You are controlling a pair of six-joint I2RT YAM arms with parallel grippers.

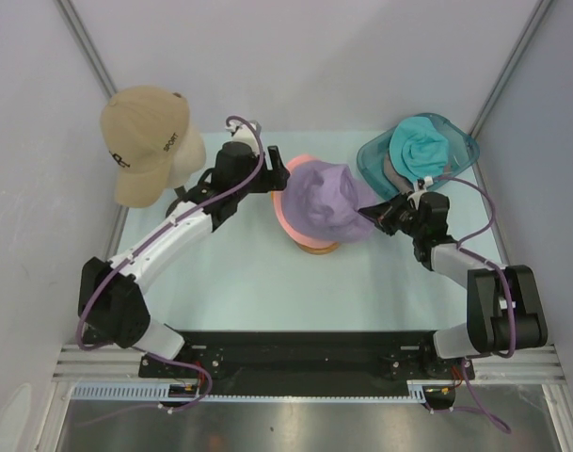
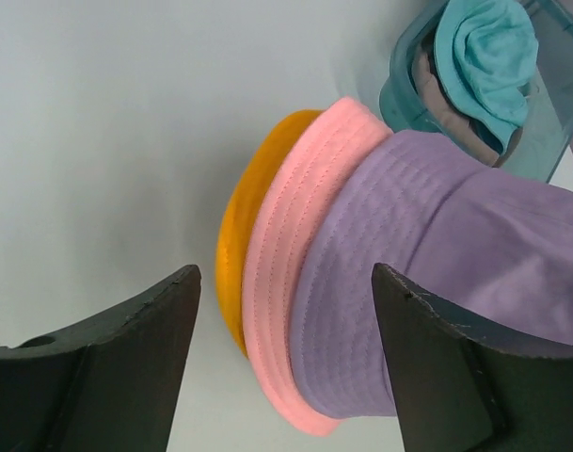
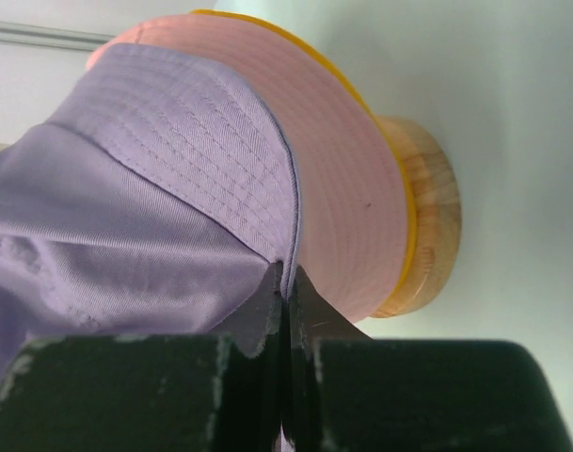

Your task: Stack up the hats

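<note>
Three hats are stacked on a wooden stand (image 1: 316, 248): a yellow-orange hat (image 2: 241, 226) at the bottom, a pink hat (image 2: 295, 245) over it and a lilac hat (image 1: 328, 198) on top. My right gripper (image 3: 286, 278) is shut on the lilac hat's (image 3: 154, 188) brim at the stack's right side, with the pink hat's (image 3: 347, 169) brim just beyond. On the left side my left gripper (image 2: 286, 282) stands open, its fingers straddling the three brims without pinching them. A teal hat (image 1: 420, 146) and a grey-taupe hat (image 2: 455, 118) lie in the tub.
The clear teal plastic tub (image 1: 460, 151) stands at the back right, close behind my right gripper (image 1: 378, 215). A cream mannequin head (image 1: 187, 151) wearing a beige cap (image 1: 145, 141) stands at the back left, beside my left arm. Grey walls close in the table.
</note>
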